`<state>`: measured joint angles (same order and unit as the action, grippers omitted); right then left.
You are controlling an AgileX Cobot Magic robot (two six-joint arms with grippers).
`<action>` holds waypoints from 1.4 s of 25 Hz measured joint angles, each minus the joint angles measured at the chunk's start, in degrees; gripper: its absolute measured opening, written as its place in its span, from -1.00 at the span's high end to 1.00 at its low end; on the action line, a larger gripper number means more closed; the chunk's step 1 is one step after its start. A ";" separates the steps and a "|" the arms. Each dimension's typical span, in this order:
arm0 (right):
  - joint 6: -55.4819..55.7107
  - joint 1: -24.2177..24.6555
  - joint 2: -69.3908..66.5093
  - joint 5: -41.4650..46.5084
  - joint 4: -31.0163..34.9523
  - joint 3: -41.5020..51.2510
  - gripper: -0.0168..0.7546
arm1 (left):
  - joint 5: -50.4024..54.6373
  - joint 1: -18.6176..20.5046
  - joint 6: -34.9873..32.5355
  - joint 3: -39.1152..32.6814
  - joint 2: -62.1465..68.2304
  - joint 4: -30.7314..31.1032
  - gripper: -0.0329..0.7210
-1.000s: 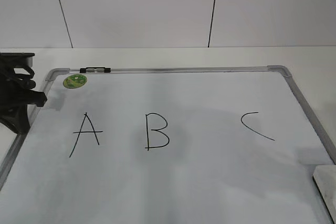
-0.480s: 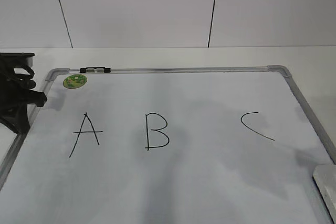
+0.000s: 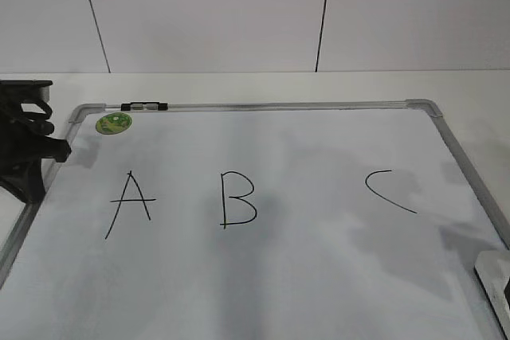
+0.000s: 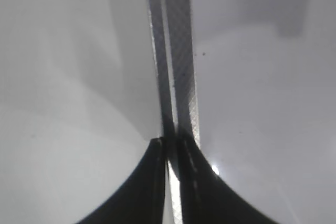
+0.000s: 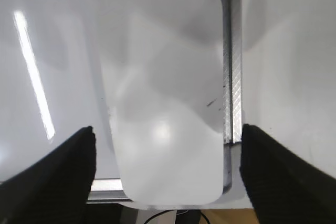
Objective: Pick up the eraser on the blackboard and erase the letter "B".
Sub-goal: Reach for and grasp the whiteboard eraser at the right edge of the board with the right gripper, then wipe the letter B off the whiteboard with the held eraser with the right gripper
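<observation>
The blackboard [image 3: 279, 105] is a white board with a silver frame, lying flat. The letter "B" [image 3: 237, 199] is drawn in black at its middle. The white eraser [image 3: 494, 261] lies at the board's near right corner, cut off by the picture's edge. In the right wrist view the eraser [image 5: 163, 93] lies between the fingers of my right gripper [image 5: 167, 129]. That gripper is open wide, with a gap on each side. My left gripper [image 3: 57, 150] rests at the board's left edge. In the left wrist view my left gripper [image 4: 170, 142] is shut and empty over the frame [image 4: 181, 51].
A black "A" [image 3: 130, 203] stands left of the "B" and a curved "C" stroke [image 3: 388, 190] right of it. A green round sticker [image 3: 114, 123] sits at the far left corner. The frame rail [image 5: 229, 51] runs along the eraser's right side. A white wall stands behind the table.
The shadows on the right half of the board have shifted and darkened towards the eraser. A dark band now shows across the eraser at the lower right edge. The left arm has not moved.
</observation>
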<state>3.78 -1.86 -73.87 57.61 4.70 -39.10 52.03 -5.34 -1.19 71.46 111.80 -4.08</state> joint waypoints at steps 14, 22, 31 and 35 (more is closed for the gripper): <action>0.00 -0.10 -8.24 -3.93 0.08 -0.11 -0.75 | 0.00 0.00 0.00 0.00 0.00 0.00 0.84; -0.04 -0.10 -10.05 -4.43 0.25 -0.11 -0.75 | 0.04 0.00 0.00 0.00 0.00 0.00 0.84; -0.04 -0.10 -11.26 -4.43 0.89 -0.11 -0.64 | 0.04 0.00 0.00 0.00 0.00 0.00 0.84; -0.29 -0.10 -11.26 -4.31 0.89 -0.15 -0.51 | 0.04 0.00 0.00 0.00 0.00 0.00 0.84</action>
<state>3.49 -1.95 -85.13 53.29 5.59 -39.25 52.06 -5.34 -1.19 71.46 111.80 -4.08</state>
